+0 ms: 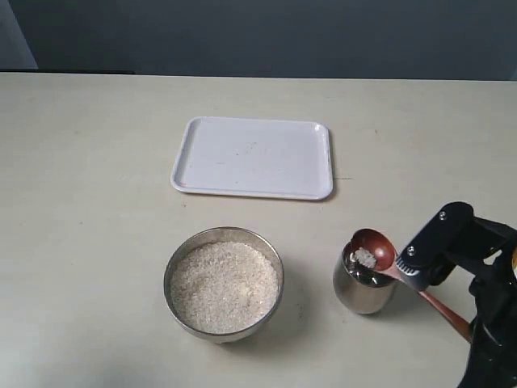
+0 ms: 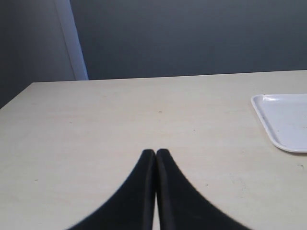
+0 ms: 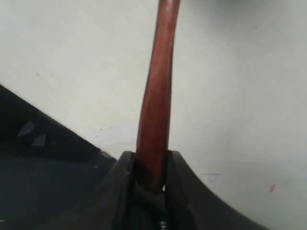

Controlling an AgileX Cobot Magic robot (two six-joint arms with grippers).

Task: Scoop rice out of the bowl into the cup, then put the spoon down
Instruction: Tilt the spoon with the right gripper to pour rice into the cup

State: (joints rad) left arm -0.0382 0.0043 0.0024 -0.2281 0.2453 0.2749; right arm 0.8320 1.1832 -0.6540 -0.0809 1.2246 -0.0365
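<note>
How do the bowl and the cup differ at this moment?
The bowl is wide and low; the cup is narrower and taller. The bowl is filled nearly to its rim with rice; the cup shows only a little white at its mouth. The bowl stands free; the cup has the spoon tipped over its mouth, held by the right gripper. Both are shiny steel, upright on the table.
</note>
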